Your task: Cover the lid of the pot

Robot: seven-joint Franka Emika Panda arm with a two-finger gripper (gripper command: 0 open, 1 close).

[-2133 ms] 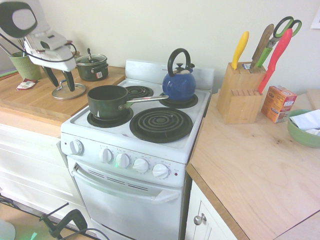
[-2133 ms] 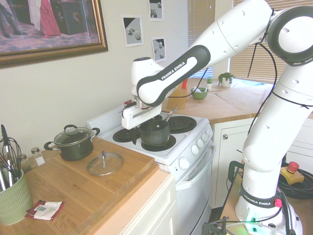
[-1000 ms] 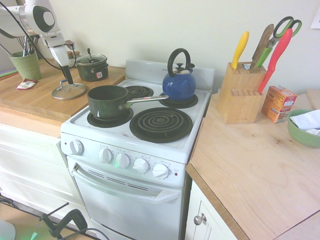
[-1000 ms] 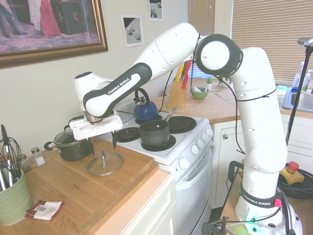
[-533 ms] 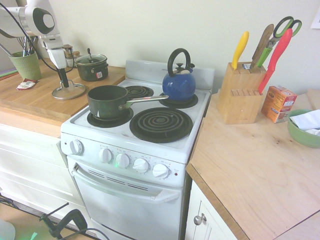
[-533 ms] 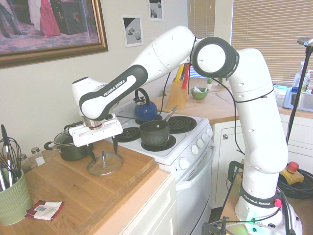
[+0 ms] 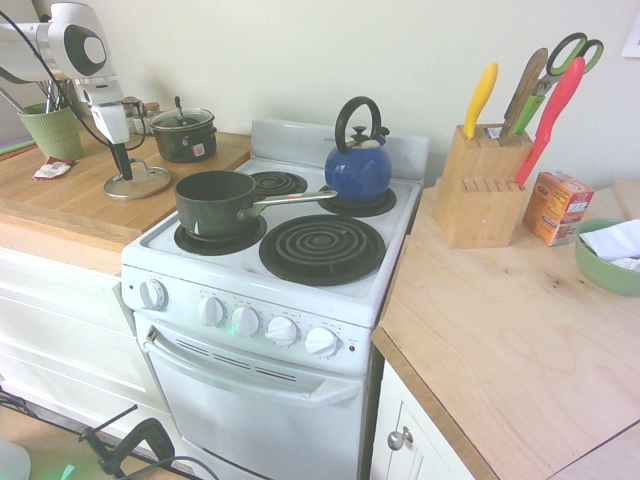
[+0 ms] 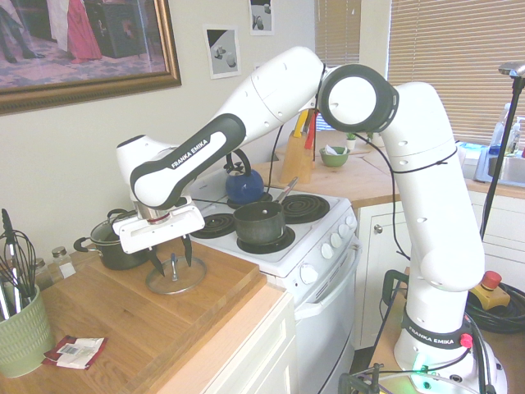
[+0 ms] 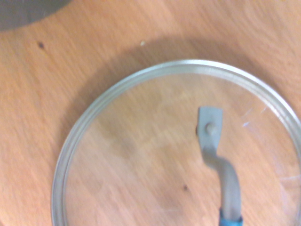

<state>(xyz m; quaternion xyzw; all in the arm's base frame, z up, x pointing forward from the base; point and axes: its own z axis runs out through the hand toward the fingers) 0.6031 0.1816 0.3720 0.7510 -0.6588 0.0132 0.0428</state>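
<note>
The lid (image 8: 175, 279), clear glass with a metal rim, lies flat on the wooden counter left of the stove; it also shows as the lid (image 7: 138, 183) and close up as the lid (image 9: 141, 155). My gripper (image 8: 172, 256) points down over its middle, fingers apart on either side of the small upright knob (image 8: 173, 264), so it is open. In the first exterior view the gripper (image 7: 122, 162) stands just above the glass. The pot (image 7: 215, 200), a dark green saucepan with a long steel handle (image 7: 295, 197), sits uncovered on the front left burner, also seen as the pot (image 8: 260, 223).
A small two-handled dark pot (image 7: 183, 135) with its own lid stands behind the glass lid. A blue kettle (image 7: 357, 165) is on the back right burner. A green cup of utensils (image 8: 20, 332) and a packet (image 8: 75, 351) sit further along the counter. A knife block (image 7: 475, 185) stands right of the stove.
The gripper has come down over the lid and moved across from the stove, its fingers now flanking the knob and a little closer together. Lid and pot have not moved.
</note>
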